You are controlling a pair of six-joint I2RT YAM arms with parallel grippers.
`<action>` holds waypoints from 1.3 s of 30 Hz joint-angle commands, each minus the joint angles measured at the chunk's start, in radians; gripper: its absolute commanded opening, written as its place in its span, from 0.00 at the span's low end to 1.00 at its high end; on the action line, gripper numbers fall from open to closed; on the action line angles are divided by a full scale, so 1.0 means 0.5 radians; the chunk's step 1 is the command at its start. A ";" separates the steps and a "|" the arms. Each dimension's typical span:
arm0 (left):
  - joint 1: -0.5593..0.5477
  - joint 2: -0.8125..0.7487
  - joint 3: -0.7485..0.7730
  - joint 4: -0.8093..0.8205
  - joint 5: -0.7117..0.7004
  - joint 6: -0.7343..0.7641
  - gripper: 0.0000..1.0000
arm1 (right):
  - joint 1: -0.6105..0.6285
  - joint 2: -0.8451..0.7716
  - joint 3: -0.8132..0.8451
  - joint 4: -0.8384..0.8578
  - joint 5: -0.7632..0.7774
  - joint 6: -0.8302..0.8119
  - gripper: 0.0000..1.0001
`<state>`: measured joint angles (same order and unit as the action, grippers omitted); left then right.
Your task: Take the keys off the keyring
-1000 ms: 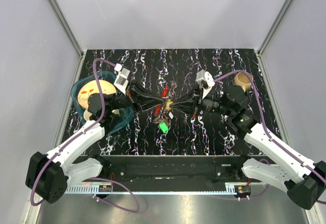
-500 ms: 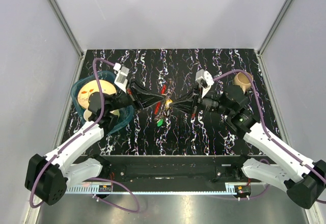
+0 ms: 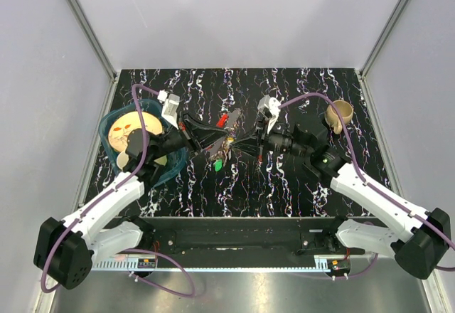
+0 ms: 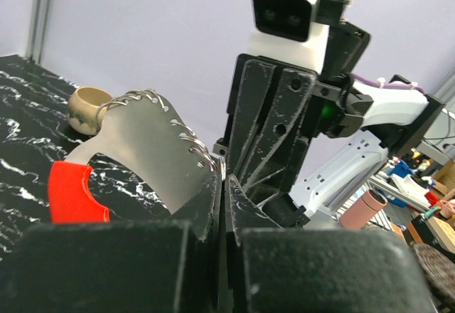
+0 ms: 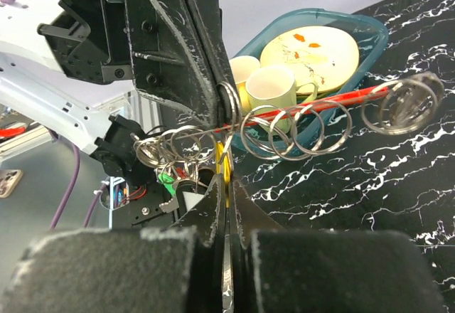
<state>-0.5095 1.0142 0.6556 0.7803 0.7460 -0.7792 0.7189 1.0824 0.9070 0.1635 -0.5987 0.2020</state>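
Both grippers hold the keyring (image 3: 228, 142) up between them over the middle of the table. My left gripper (image 3: 215, 140) is shut on its flat grey metal body (image 4: 142, 142), whose red piece (image 4: 71, 193) points left. My right gripper (image 3: 242, 146) faces it tip to tip. In the right wrist view my right gripper (image 5: 226, 185) is shut on the brass-gold key (image 5: 222, 165). Several wire loops (image 5: 298, 124) run along the keyring's edge. The green key (image 5: 167, 179) and a silver key (image 5: 170, 203) hang below. The green key also shows from above (image 3: 216, 163).
A teal bin (image 3: 106, 124) with plates and mugs stands at the left, close behind my left arm. A tan cup (image 3: 339, 114) sits at the back right, and it also shows in the left wrist view (image 4: 89, 107).
Both grippers have turned a little with the keyring. The right arm has reached further left. The hanging green key has swung up and left.
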 commanded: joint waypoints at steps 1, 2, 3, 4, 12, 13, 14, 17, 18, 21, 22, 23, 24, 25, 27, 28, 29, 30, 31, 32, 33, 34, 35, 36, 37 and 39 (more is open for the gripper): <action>0.000 -0.080 0.005 -0.008 -0.194 0.104 0.00 | 0.069 0.013 0.113 -0.103 0.142 -0.125 0.00; 0.000 -0.080 -0.001 -0.020 -0.206 0.107 0.00 | 0.078 0.016 0.119 -0.112 0.175 -0.128 0.00; 0.000 -0.080 -0.004 -0.011 -0.213 0.110 0.00 | 0.081 0.019 0.116 -0.127 0.191 -0.131 0.00; 0.000 -0.074 -0.007 -0.002 -0.216 0.104 0.00 | 0.078 0.026 0.122 -0.134 0.209 -0.131 0.00; -0.003 -0.065 -0.059 0.068 -0.277 0.046 0.00 | 0.102 0.133 0.183 -0.082 0.400 -0.042 0.00; -0.003 -0.071 -0.069 0.075 -0.283 0.037 0.00 | 0.105 0.142 0.195 -0.075 0.433 -0.018 0.00; -0.003 -0.077 -0.084 0.087 -0.295 0.031 0.00 | 0.108 0.157 0.205 -0.057 0.443 -0.011 0.00; -0.003 -0.098 -0.108 0.126 -0.347 0.003 0.00 | 0.112 0.197 0.238 -0.057 0.476 0.016 0.00; -0.003 -0.102 -0.127 0.136 -0.372 -0.015 0.00 | 0.112 0.222 0.254 -0.072 0.486 0.016 0.00; -0.003 -0.102 -0.142 0.157 -0.406 -0.025 0.00 | 0.133 0.268 0.324 -0.115 0.559 0.035 0.00; -0.003 -0.099 -0.145 0.173 -0.412 -0.025 0.00 | 0.133 0.286 0.337 -0.136 0.571 0.038 0.00; -0.003 -0.096 -0.157 0.179 -0.430 -0.028 0.00 | 0.136 0.296 0.346 -0.149 0.593 0.056 0.00; -0.003 -0.099 -0.164 0.185 -0.440 -0.028 0.00 | 0.139 0.302 0.358 -0.173 0.642 0.062 0.00; -0.003 -0.102 -0.167 0.194 -0.446 -0.028 0.00 | 0.139 0.305 0.361 -0.189 0.669 0.071 0.00; -0.003 -0.108 -0.173 0.194 -0.467 -0.025 0.00 | 0.142 0.305 0.358 -0.222 0.746 0.078 0.00; -0.003 -0.108 -0.173 0.200 -0.467 -0.025 0.00 | 0.142 0.302 0.355 -0.229 0.771 0.078 0.00; 0.000 -0.117 -0.176 0.206 -0.476 -0.022 0.00 | 0.142 0.305 0.346 -0.238 0.795 0.075 0.00; 0.000 -0.117 -0.182 0.216 -0.483 -0.025 0.00 | 0.139 0.302 0.331 -0.250 0.841 0.075 0.00; 0.000 -0.123 -0.185 0.228 -0.489 -0.025 0.00 | 0.142 0.299 0.325 -0.262 0.863 0.072 0.00; 0.000 -0.132 -0.185 0.231 -0.501 -0.025 0.00 | 0.142 0.299 0.318 -0.272 0.884 0.075 0.00; 0.000 -0.138 -0.188 0.231 -0.510 -0.025 0.00 | 0.142 0.296 0.306 -0.281 0.909 0.078 0.00; 0.000 -0.141 -0.194 0.240 -0.516 -0.031 0.00 | 0.142 0.290 0.300 -0.281 0.918 0.081 0.00; 0.000 -0.148 -0.197 0.246 -0.519 -0.034 0.00 | 0.142 0.280 0.285 -0.278 0.927 0.087 0.00; 0.000 -0.148 -0.200 0.256 -0.519 -0.037 0.00 | 0.139 0.274 0.275 -0.269 0.949 0.093 0.00; 0.000 -0.148 -0.201 0.265 -0.519 -0.049 0.00 | 0.139 0.253 0.266 -0.260 0.946 0.093 0.00; 0.000 -0.148 -0.207 0.280 -0.519 -0.055 0.00 | 0.142 0.237 0.257 -0.232 0.925 0.096 0.00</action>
<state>-0.5091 0.9810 0.5472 0.7799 0.4992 -0.7830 0.7910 1.2297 1.0397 0.0319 -0.2081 0.2417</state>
